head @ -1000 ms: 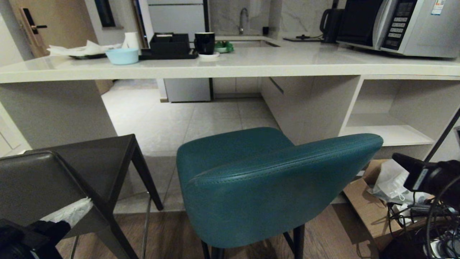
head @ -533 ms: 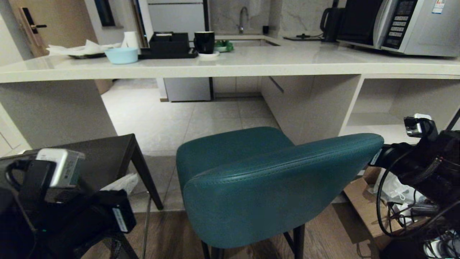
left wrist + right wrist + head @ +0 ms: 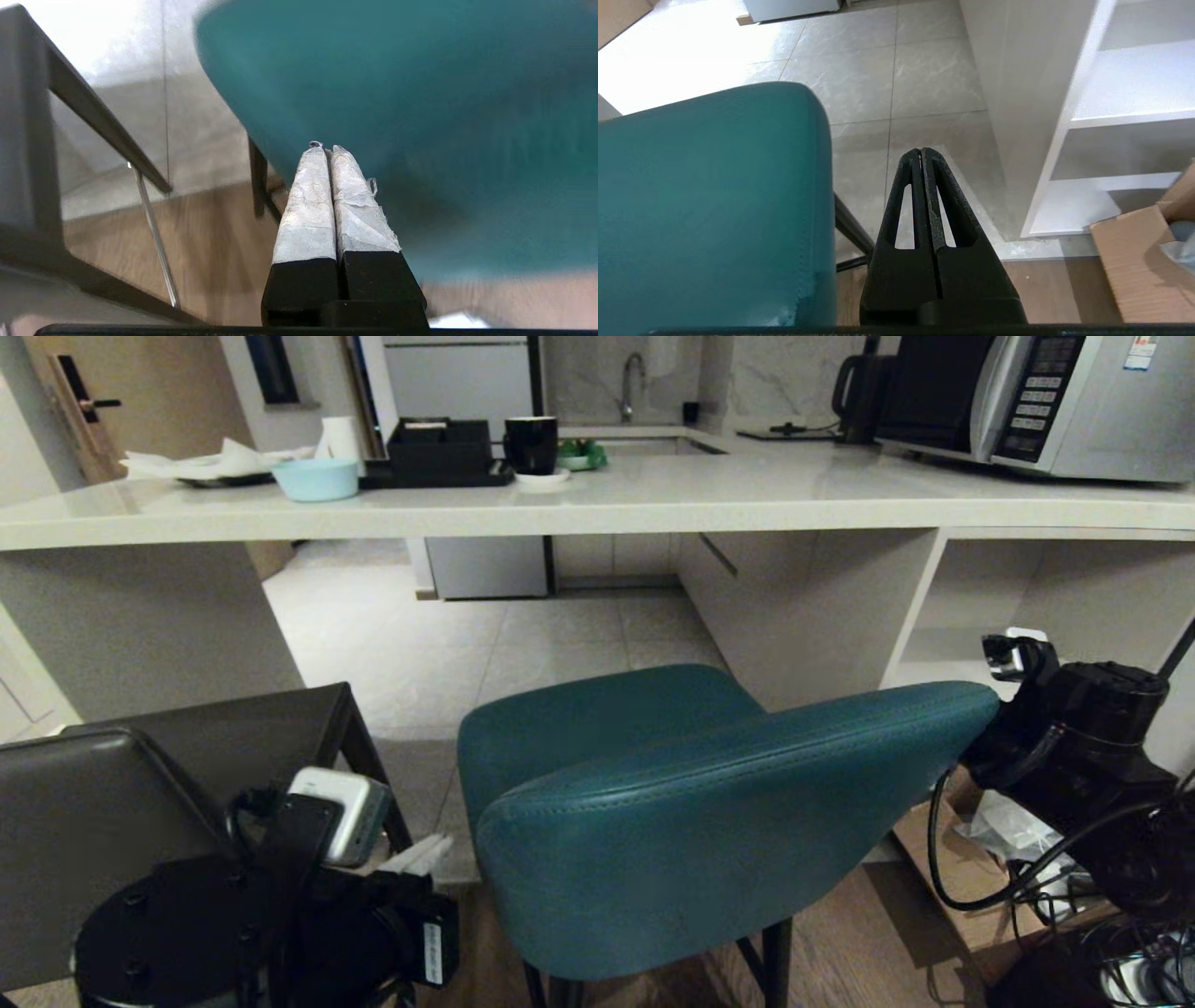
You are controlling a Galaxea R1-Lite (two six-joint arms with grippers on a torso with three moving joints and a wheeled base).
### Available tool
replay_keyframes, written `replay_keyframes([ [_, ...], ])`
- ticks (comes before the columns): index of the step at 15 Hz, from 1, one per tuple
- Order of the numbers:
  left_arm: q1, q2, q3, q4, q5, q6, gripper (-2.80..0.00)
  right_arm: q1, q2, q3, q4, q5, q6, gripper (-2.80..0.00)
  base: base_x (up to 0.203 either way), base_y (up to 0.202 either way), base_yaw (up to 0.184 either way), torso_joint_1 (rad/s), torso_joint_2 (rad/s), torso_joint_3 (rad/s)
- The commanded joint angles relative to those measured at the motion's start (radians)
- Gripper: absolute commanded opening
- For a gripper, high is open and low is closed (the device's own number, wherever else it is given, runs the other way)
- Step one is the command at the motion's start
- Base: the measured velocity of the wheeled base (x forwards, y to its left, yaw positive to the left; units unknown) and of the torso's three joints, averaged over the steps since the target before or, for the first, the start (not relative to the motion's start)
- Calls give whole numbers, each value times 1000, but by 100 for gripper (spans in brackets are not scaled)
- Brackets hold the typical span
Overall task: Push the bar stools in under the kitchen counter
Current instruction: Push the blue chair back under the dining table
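**Teal stool flanked by both arms, not yet pushed**

The teal stool (image 3: pixel 672 803) stands out in front of the bench (image 3: pixel 597 509), its curved back toward the robot and its seat short of the knee space beneath the stone top. The dark grey stool (image 3: pixel 121 803) is to its left, also out from under, near the bench's slab side panel.

What has changed in the last second is the arms. A moment ago they were low at the edges of the head view; now both have come in to either side of the teal back. The left hand (image 3: pixel 329 151), its taped fingers pressed together and holding nothing, points at the lower left part of the teal backrest, very close to the leather, though I cannot tell whether it touches. The right hand (image 3: pixel 920 156) is likewise shut and empty; it sits just off the right end of the backrest, beside it and not behind it, pointing toward the tiled floor and the white open shelves (image 3: pixel 1125 116).

Neither stool has shifted in that time. To my eye this is the set-up for the first shove: closed fingers used as blunt pushers against the back. The right hand looks as if it needs to come inward onto the leather first. The cardboard box (image 3: pixel 962 887) on the floor to the right stays clear of the stool's path.
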Motion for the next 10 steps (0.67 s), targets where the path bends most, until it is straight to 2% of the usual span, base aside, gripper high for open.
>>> replay_keyframes([
  [1,-20,20,14,-2,4,-3,-280,19,20,-23,-7,-1,1,-280,0,0,0,0,0,0],
  [7,-15,74,-18,14,4,-7,-280,128,-34,-19,-7,-5,-1,-280,0,0,0,0,0,0],
  [10,26,117,-67,14,31,-6,-280,150,-91,52,-7,2,-1,-280,0,0,0,0,0,0],
])
